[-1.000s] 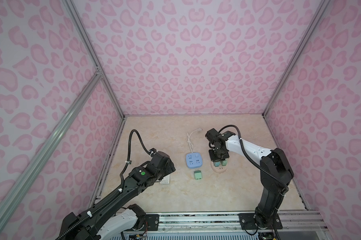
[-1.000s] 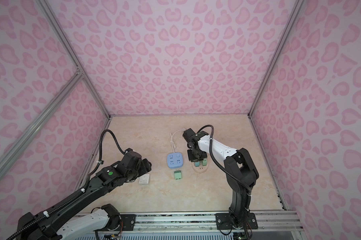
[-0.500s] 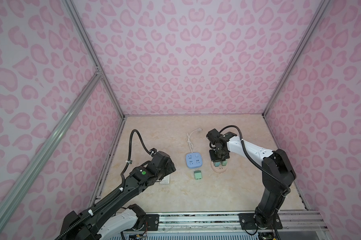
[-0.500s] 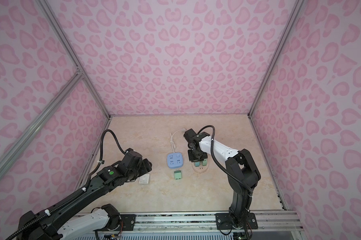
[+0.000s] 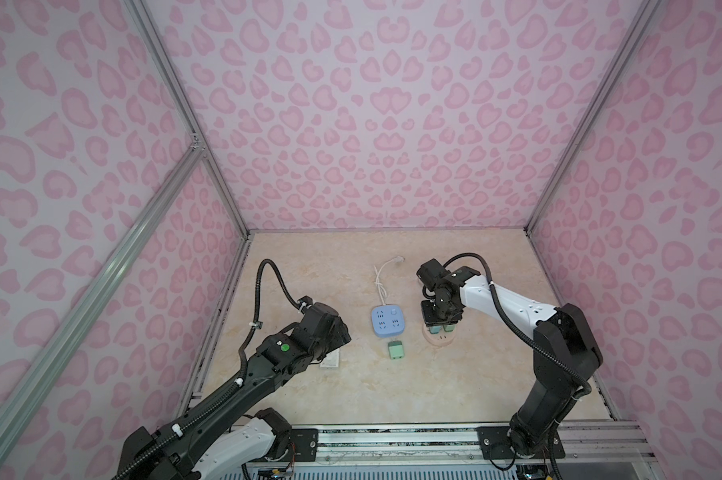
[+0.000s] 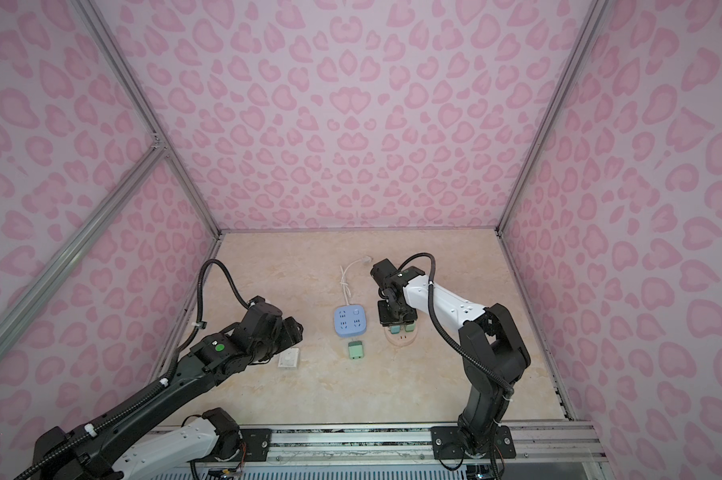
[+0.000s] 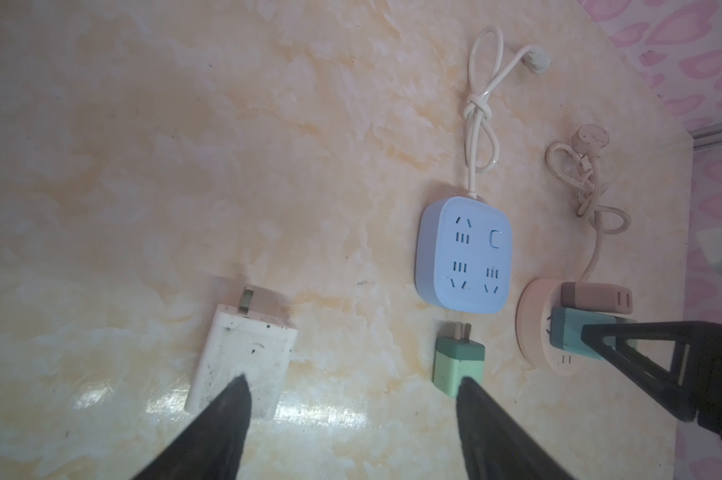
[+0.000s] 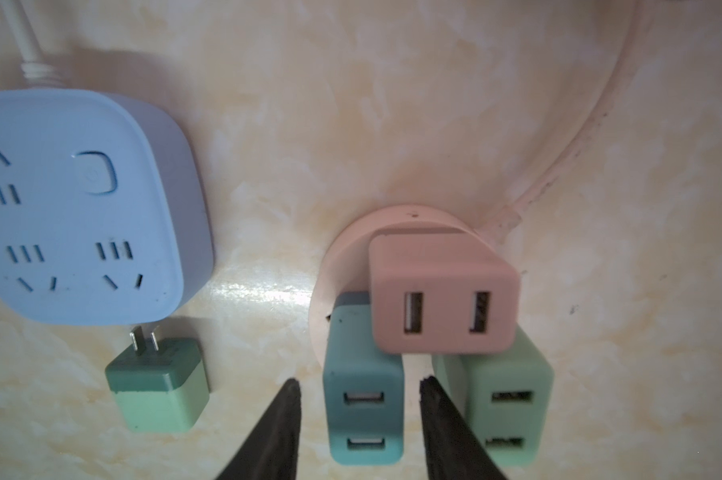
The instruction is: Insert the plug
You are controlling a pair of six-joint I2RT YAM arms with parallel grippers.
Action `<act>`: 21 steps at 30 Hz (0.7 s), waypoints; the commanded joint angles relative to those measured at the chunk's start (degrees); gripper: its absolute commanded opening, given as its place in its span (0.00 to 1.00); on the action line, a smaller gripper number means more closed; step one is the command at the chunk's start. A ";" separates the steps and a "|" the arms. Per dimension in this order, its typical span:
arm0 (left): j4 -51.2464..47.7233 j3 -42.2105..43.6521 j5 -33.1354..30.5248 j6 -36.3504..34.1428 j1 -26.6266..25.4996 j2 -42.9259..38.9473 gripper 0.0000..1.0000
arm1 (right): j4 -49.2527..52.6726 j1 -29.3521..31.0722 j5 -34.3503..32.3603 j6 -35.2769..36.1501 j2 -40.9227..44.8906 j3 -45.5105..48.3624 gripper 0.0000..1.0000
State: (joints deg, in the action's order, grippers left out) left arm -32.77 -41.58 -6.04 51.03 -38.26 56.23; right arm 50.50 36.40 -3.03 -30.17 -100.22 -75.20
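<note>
As right jaws flank the teal plug (image 8: 363, 411) (upright), gaps show.

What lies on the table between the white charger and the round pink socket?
A loose green plug, lying flat near the blue socket block, as both top views show.

No legible text, labels or numbers anywhere
</note>
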 commanded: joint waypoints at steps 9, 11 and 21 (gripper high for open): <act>-0.54 0.24 -1.43 -0.38 0.03 -1.00 0.80 | -1.74 3.55 -0.99 0.50 6.48 0.51 0.48; -0.47 0.55 -1.34 -0.38 0.08 -0.99 0.80 | -3.80 6.03 -1.13 0.63 8.00 1.31 0.48; 0.90 -0.09 0.90 -2.04 0.04 -0.06 0.80 | -11.71 24.52 -10.69 -2.81 8.78 3.03 0.47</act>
State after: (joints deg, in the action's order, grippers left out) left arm -32.69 -40.75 -5.06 50.52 -38.26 56.01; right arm 41.74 58.94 -10.68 -30.94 -90.85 -72.79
